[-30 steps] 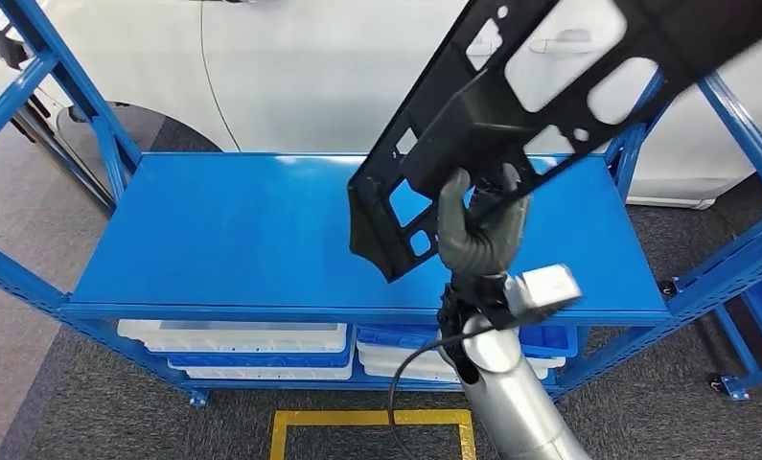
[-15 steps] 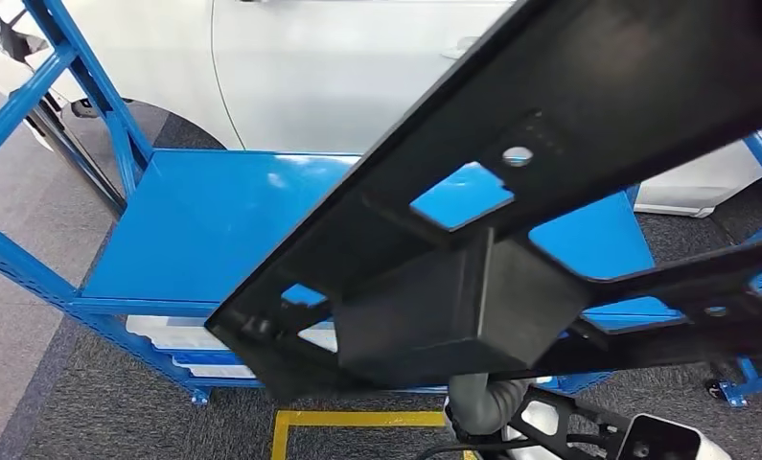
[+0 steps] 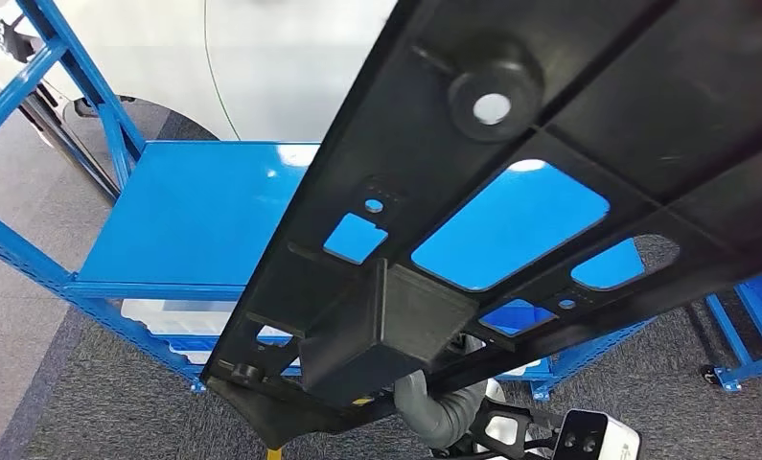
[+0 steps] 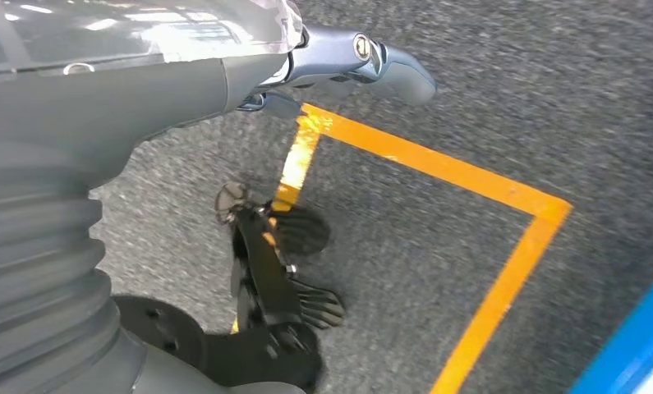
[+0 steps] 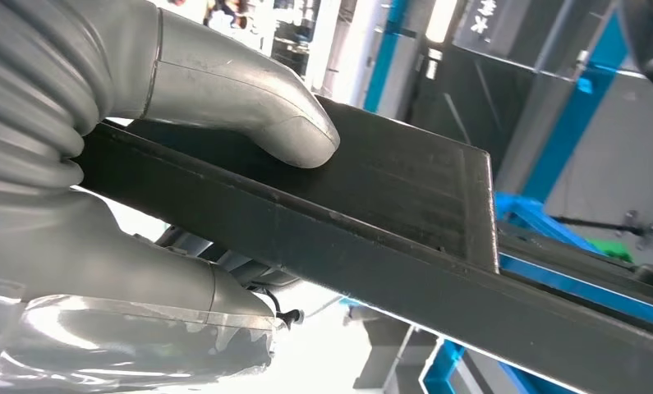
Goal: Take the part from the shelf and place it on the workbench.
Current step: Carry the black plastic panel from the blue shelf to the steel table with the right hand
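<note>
The part [image 3: 645, 86] is a long black plastic panel with several cut-outs and a box-shaped boss. It hangs tilted in the air close in front of the head camera, off the blue shelf top [image 3: 195, 220]. My right hand [image 3: 439, 417] grips it from underneath near its lower end, mostly hidden behind the panel. In the right wrist view the grey thumb [image 5: 249, 107] presses on the flat black face of the part [image 5: 388, 213]. My left hand [image 4: 364, 61] hangs beside my body over the floor and holds nothing.
The blue shelf frame has slanted posts [image 3: 80, 86] on the left, and white bins [image 3: 166, 316] sit on the level below. A white car [image 3: 281, 67] stands behind the shelf. Yellow tape [image 4: 438, 160] marks a square on the grey carpet.
The part has been turned and brought closer to the head camera, now hiding most of the shelf. My right hand has moved to the picture's lower edge.
</note>
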### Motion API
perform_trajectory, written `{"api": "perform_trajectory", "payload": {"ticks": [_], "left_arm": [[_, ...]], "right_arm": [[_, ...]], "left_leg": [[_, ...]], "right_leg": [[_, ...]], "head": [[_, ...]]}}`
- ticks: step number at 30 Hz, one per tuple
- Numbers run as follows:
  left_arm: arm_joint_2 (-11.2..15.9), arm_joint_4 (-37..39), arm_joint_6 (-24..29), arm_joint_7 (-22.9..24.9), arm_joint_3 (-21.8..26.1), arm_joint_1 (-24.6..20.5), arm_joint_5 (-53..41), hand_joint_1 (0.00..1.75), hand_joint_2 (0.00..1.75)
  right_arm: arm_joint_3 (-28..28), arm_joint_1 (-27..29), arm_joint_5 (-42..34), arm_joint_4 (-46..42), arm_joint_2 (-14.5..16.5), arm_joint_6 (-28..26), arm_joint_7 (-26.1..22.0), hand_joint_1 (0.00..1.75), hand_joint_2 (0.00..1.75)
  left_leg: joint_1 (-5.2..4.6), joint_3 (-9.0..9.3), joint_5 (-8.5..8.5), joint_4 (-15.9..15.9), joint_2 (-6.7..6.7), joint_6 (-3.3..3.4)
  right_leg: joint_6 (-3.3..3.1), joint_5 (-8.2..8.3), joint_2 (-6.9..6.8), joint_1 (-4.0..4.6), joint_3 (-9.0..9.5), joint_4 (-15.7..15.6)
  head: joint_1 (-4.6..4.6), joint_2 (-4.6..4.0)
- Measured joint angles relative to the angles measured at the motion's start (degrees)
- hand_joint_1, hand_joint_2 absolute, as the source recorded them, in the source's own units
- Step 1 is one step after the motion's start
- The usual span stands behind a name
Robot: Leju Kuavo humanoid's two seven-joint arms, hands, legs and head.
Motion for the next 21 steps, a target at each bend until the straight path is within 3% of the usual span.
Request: {"api": "perform_trajectory", "payload": {"ticks": [2, 5, 6, 7, 10, 11, 12, 13, 15, 17, 18, 20, 21], "left_arm": [[0.1, 0.0, 0.4, 0.8, 0.0, 0.0, -0.2, 0.0, 1.75], [0.2, 0.0, 0.9, 1.7, 0.0, 0.4, -0.5, 0.0, 1.75], [0.2, 0.1, 1.0, 1.9, 0.0, 0.6, -0.6, 0.0, 1.75], [0.3, 0.1, 1.0, 2.0, 0.0, 0.6, -0.6, 0.0, 1.75], [0.3, 0.2, 1.0, 2.1, 0.0, 0.7, -0.7, 0.0, 1.75], [0.3, 0.2, 0.9, 2.1, 0.0, 0.8, -0.8, 0.0, 1.75], [0.2, 0.2, 0.9, 2.2, 0.0, 0.8, -0.9, 0.0, 1.75], [0.2, 0.2, 0.9, 2.3, 0.0, 0.8, -1.0, 0.0, 1.75], [0.2, 0.2, 0.8, 2.6, 0.0, 0.8, -1.4, 0.0, 1.75], [0.1, 0.2, 0.7, 3.1, -0.1, 0.7, -1.7, 0.0, 1.75], [0.0, 0.2, 0.7, 3.4, -0.2, 0.7, -1.8, 0.0, 1.75], [-0.1, 0.2, 0.8, 4.0, -0.3, 0.7, -1.7, 0.0, 1.75], [-0.3, 0.2, 0.9, 4.2, -0.3, 0.7, -1.6, 0.0, 1.75]], "right_arm": [[0.0, 0.1, 0.1, 0.3, 0.0, 0.5, 0.0, 1.75, 1.75], [0.0, 0.1, 0.5, 0.7, -0.1, 1.2, 0.0, 1.75, 1.75], [-0.2, 0.1, 0.6, 0.7, -0.2, 1.4, 0.0, 1.75, 1.75], [-0.4, 0.1, 0.7, 0.8, -0.3, 1.7, 0.0, 1.75, 1.75], [-1.7, 0.1, 0.7, 0.7, -0.6, 2.3, -0.1, 1.75, 1.75], [-2.2, 0.1, 0.7, 0.7, -0.6, 2.4, -0.1, 1.75, 1.75], [-2.6, 0.1, 0.8, 0.7, -0.7, 2.4, -0.1, 1.75, 1.75], [-2.9, 0.0, 0.9, 0.7, -0.8, 2.4, -0.1, 1.75, 1.75], [-3.4, -0.1, 1.2, 0.4, -0.9, 2.2, -0.1, 1.75, 1.75], [-4.3, -0.4, 1.3, -0.5, -1.0, 2.0, -0.1, 1.75, 1.75], [-5.0, -0.5, 1.2, -1.1, -1.0, 2.2, -0.1, 1.75, 1.75], [-6.7, -0.6, 0.6, -2.0, -1.1, 2.9, -0.1, 1.75, 1.75], [-7.5, -0.7, 0.4, -2.3, -1.2, 3.5, -0.1, 1.75, 1.75]], "left_leg": [[-0.3, 2.66, 1.26, -4.9, -0.1, 0.61], [-0.51, 1.97, 2.6, -5.4, -0.04, 1.63], [-0.44, 1.53, 3.24, -5.5, 0.1, 2.01], [-0.33, 0.93, 3.92, -5.6, 0.26, 2.37], [-0.38, -1.31, 5.72, -5.5, 0.47, 2.91], [-0.42, -2.11, 6.29, -5.4, 0.47, 2.88], [-0.44, -2.92, 6.82, -5.4, 0.47, 2.82], [-0.45, -3.68, 7.29, -5.2, 0.47, 2.71], [-0.48, -4.95, 8.04, -4.7, 0.45, 2.38], [-0.56, -5.67, 8.76, -4.3, 0.39, 1.84], [-0.56, -5.84, 9.16, -4.3, 0.37, 1.51], [-0.49, -6.01, 9.82, -4.5, 0.32, 0.81], [-0.44, -6.31, 9.28, -4.1, 0.29, 0.55]], "right_leg": [[0.67, 0.7, 0.0, 0.08, -0.4, 0.2], [1.75, 1.62, 0.06, -0.1, -0.75, -0.1], [2.05, 0.74, 0.12, -0.17, -1.23, 0.5], [2.31, -1.26, 0.18, -0.26, -2.02, 2.1], [2.82, -9.5, 0.18, -0.49, -4.93, 12.5], [2.89, -10.53, 0.18, -0.51, -5.08, 15.3], [2.91, -10.35, 0.18, -0.52, -4.28, 16.2], [2.87, -9.28, 0.17, -0.53, -2.42, 15.1], [2.55, -7.44, 0.17, -0.48, 3.77, 7.9], [2.02, -7.58, 0.21, -0.22, 8.44, 1.2], [1.73, -7.91, 0.24, -0.04, 9.19, -0.3], [0.99, -7.17, 0.18, 0.0, 8.81, -0.8], [0.51, -6.63, 0.09, -0.1, 8.46, -1.0]], "head": [[0.01, 0.0], [0.02, 0.0], [0.02, 0.0], [0.02, 0.0], [0.02, -0.01], [0.02, -0.01], [0.02, -0.01], [0.02, -0.01], [0.02, -0.01], [0.01, 0.0], [0.0, 0.0], [0.02, 0.0], [0.02, 0.0]]}}
